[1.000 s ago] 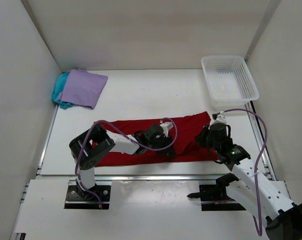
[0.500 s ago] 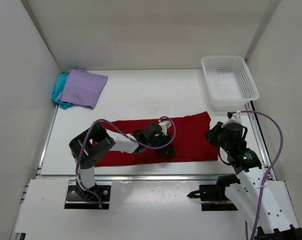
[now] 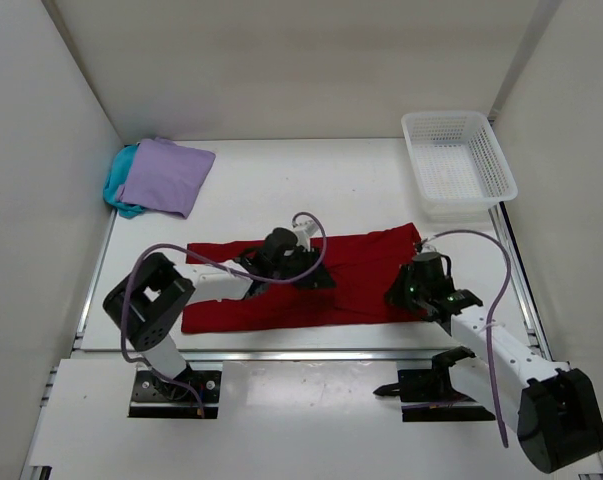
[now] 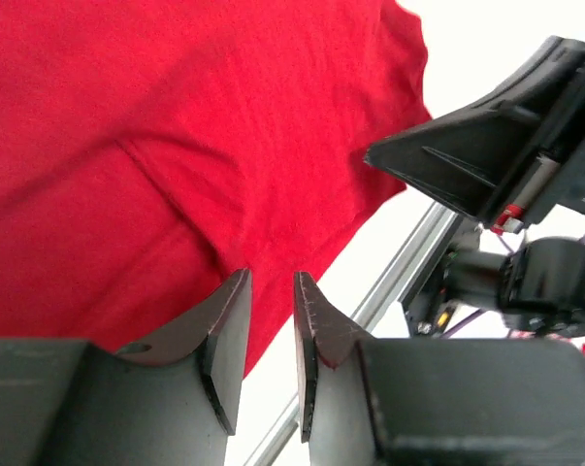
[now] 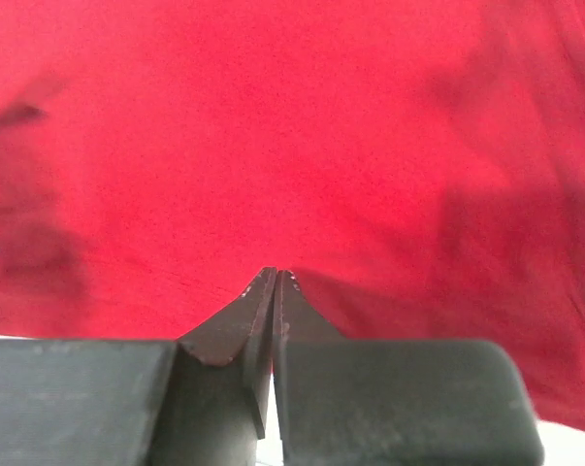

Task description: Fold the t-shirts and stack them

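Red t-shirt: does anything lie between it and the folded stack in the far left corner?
Nothing visible does. Only bare table separates the red t-shirt from the lavender t-shirt lying on the teal t-shirt. The white mesh basket sits far right, out of that path.

Both arms low and reaching forward — left gripper (image 4: 271,282) narrowly parted, right gripper (image 5: 275,277) pressed fully together

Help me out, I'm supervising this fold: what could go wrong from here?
The right jaws are shut over the red shirt with no cloth visibly pinched, so a lift may come up empty. The left jaws hang slightly apart over a crease mid-shirt, so dragging there could bunch the cloth.
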Controlling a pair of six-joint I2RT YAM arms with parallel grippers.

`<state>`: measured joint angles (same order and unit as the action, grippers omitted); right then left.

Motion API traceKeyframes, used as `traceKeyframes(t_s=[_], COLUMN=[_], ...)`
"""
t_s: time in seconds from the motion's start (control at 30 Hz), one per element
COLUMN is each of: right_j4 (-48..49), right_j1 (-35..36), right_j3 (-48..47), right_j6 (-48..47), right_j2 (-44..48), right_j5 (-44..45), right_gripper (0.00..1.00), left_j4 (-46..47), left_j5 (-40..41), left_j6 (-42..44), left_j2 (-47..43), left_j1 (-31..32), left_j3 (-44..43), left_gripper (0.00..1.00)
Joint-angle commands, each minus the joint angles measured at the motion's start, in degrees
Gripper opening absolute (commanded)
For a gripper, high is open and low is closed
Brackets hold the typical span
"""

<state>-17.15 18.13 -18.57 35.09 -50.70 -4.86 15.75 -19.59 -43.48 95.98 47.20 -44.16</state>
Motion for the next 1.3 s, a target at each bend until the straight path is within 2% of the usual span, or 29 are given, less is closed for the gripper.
traceKeyframes(t_s=[0.0, 0.13, 0.27, 0.4, 0.53, 0.63, 0.67, 0.7, 0.73, 0.77, 0.83, 0.87, 0.9, 0.93, 0.97, 1.0, 1.03, 1.13, 1.2, 1.27], right_j4=[7.6, 15.3, 20.6, 21.0, 18.6, 13.4, 9.0, 5.7, -2.1, -11.2, -23.8, -20.8, -10.6, -4.8, -3.2, -2.5, -3.1, -9.2, -9.3, -3.4], right_j1=[2.8, 2.4, 2.9, 3.3, 3.2, 2.4, 1.8, 1.7, 2.3, 2.7, 3.1, 3.1, 2.0, 1.7, 2.1, 3.0, 3.4, 4.7, 5.5, 7.3], right_j3=[-8.3, -9.7, -11.0, -21.7, -33.6, -50.8, -61.3, -74.6, -90.5, -99.6, -141.2, -133.1, -126.2, -116.4, -113.3, -110.9, -111.3, -112.0, -106.3, -85.9], right_j6=[-2.0, -0.5, -0.2, -4.8, -6.2, -7.6, -8.6, -9.9, -11.7, -12.4, -13.6, -12.1, -9.5, -7.9, -8.3, -10.4, -13.0, -17.0, -17.9, -16.5], right_j2=[-3.2, -11.0, -21.5, -39.3, -51.8, -64.0, -70.7, -78.2, -85.7, -90.2, -108.6, -107.3, -99.8, -92.8, -89.9, -85.3, -82.0, -74.8, -69.4, -58.6], right_j5=[3.7, 2.3, 3.3, 2.0, -1.1, -4.4, -6.0, -7.1, -8.6, -8.8, -9.4, -12.4, -17.1, -17.2, -16.4, -14.9, -14.0, -10.5, -10.2, -9.3], right_gripper=[0.0, 0.0, 0.0, 0.0, 0.0, 0.0, 0.0, 0.0, 0.0, 0.0, 0.0, 0.0, 0.0, 0.0, 0.0, 0.06, 0.19, 0.4, 0.42, 0.41], left_j4=[-2.6, -4.4, -3.8, -2.7, -3.7, -4.1, -4.3, -4.5, -5.3, -5.8, -7.4, -7.7, -7.4, -7.1, -7.5, -7.8, -7.9, -7.7, -7.6, -7.4], left_j5=[-3.7, -1.9, -2.0, -3.7, -3.6, -3.0, -3.2, -2.9, -3.0, -2.7, -2.6, -2.7, -2.4, -1.9, -1.6, -0.9, -0.3, -1.0, -0.9, -1.1], left_j6=[1.7, 2.8, 2.5, 1.5, 2.5, 2.3, 2.1, 2.0, 2.3, 2.6, 3.5, 3.1, 2.7, 2.7, 2.5, 2.7, 2.6, 2.1, 2.4, 2.3], left_j2=[-4.2, -9.9, -13.4, -14.7, -17.8, -20.7, -21.2, -21.8, -22.3, -22.5, -22.1, -22.1, -22.4, -22.9, -23.5, -24.1, -24.3, -24.8, -24.9, -25.1], left_j1=[-5.5, -10.3, -11.3, -10.2, -11.0, -13.4, -14.5, -14.8, -15.5, -15.8, -15.8, -16.3, -16.2, -16.6, -16.4, -16.8, -16.9, -18.5, -19.8, -21.0], left_j3=[0.0, 2.1, 4.3, 4.1, 3.5, 4.9, 5.4, 5.8, 6.0, 5.9, 5.8, 6.4, 7.1, 7.4, 7.8, 7.9, 8.6, 9.6, 10.0, 11.3], left_gripper=[0.35, 0.36, 0.37, 0.37, 0.37, 0.37, 0.37, 0.37, 0.37, 0.38, 0.37, 0.37, 0.37, 0.37, 0.37, 0.37, 0.38, 0.37, 0.37, 0.37])
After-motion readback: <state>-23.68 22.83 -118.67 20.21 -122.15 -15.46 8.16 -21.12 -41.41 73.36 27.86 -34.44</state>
